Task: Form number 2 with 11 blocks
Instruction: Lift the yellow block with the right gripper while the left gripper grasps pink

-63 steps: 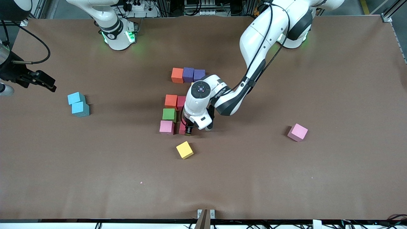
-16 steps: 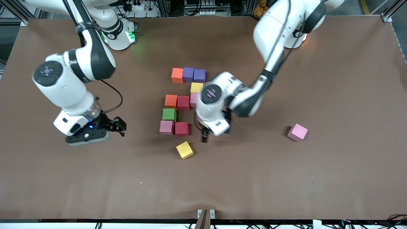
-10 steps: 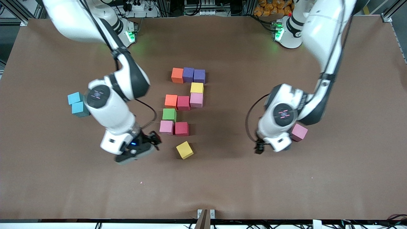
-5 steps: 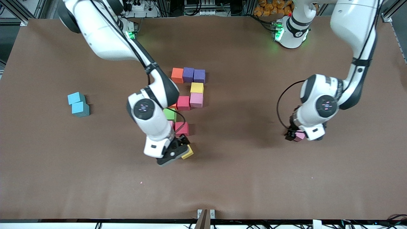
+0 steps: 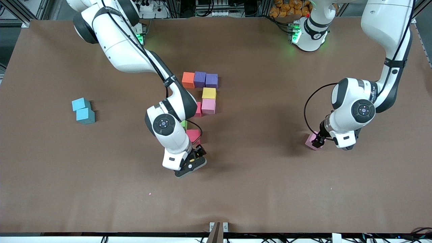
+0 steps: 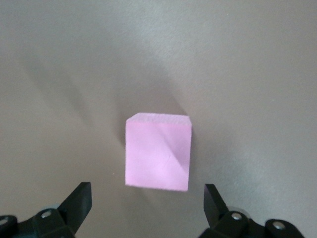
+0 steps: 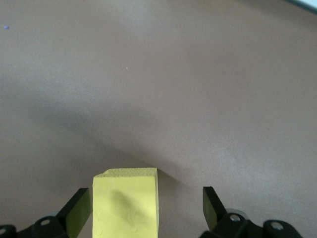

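Right tool (image 7: 146, 220) is open, straddling the loose yellow foam cube (image 7: 126, 202) on the brown bench (image 5: 101, 202), just nearer the front camera than the part-built multicoloured cube digit (image 5: 204, 92). Left tool (image 6: 148, 210) is open over the lone pink foam cube (image 6: 157, 154) toward the left arm's end, gripping nothing.

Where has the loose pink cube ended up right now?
The pink cube sits alone on the table toward the left arm's end, away from the coloured cluster, directly under the left gripper, whose open fingers straddle it.

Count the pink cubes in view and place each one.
2. One pink cube sits in the digit, just nearer the camera than a yellow one. The other pink cube lies alone under the open left gripper. The right arm may hide more.
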You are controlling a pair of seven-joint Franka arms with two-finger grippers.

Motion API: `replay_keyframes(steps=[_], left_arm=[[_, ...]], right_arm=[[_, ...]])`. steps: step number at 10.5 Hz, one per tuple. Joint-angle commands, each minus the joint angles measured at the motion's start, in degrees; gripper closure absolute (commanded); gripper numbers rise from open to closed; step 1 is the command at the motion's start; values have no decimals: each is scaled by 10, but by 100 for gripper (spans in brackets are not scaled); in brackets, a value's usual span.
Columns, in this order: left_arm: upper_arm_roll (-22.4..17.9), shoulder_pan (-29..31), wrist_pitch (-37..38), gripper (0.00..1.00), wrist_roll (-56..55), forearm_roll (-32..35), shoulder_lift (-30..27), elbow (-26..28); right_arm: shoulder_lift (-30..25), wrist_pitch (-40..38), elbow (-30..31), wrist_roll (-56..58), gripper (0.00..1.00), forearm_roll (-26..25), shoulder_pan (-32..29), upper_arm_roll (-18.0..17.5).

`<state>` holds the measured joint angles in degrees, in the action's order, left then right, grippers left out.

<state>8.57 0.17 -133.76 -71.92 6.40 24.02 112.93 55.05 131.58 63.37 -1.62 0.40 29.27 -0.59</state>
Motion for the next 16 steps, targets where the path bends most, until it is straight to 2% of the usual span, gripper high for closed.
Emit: replay_keyframes(steps=[1, 9, 12, 13, 14, 15, 16], left_arm=[[0, 11, -39, 0, 6, 12, 19, 4], [0, 25, -50, 0, -4, 27, 31, -10], [0, 25, -50, 0, -5, 27, 31, -13], [0, 25, -50, 0, -5, 27, 31, -13], [0, 25, -50, 0, -5, 27, 30, -13], [0, 25, -49, 0, -5, 27, 29, -13], [0, 26, -49, 0, -7, 27, 29, -13]], right_arm=[[22, -12, -26, 2, 0, 47, 19, 21], [30, -6, 6, 29, 0, 50, 24, 25], [29, -8, 6, 34, 0, 75, 28, 25], [29, -5, 6, 31, 5, 74, 33, 29], [30, -5, 7, 33, 22, 74, 39, 35], [33, -5, 7, 36, 47, 72, 40, 38], [33, -5, 7, 36, 64, 72, 40, 39]])
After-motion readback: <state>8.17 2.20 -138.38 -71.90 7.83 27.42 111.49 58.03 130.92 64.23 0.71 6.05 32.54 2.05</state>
